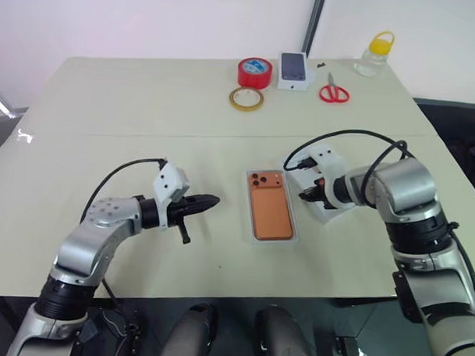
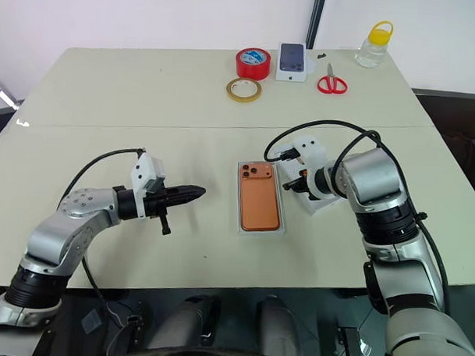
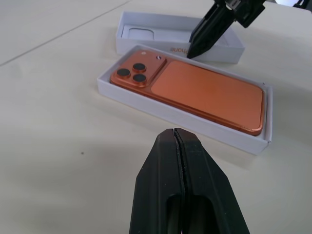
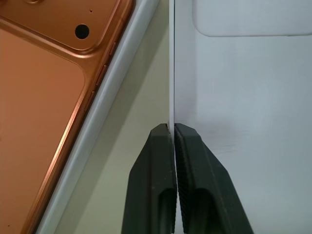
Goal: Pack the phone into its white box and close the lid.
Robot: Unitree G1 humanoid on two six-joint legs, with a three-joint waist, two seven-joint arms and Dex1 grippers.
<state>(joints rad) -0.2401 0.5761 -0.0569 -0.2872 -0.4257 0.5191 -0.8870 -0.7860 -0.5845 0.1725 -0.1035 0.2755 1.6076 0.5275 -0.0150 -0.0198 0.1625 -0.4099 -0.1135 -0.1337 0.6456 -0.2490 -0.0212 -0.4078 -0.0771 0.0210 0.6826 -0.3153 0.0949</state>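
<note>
My right gripper [image 4: 173, 127] has its jaws pinched on the near wall of the shallow white cardboard lid [image 3: 146, 33]. It lies inside-up just beside the white cardboard box [image 3: 204, 127], which holds the flat orange phone [image 1: 269, 210], mid-counter [image 1: 131, 96]. My left gripper [image 3: 174, 134] hovers, jaws closed and empty.

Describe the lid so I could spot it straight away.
Start at the orange phone lying in its white box mid-table. The lid lies upside down beside it, pinched at one wall by the right gripper. Unlike the box, it's empty.
</note>
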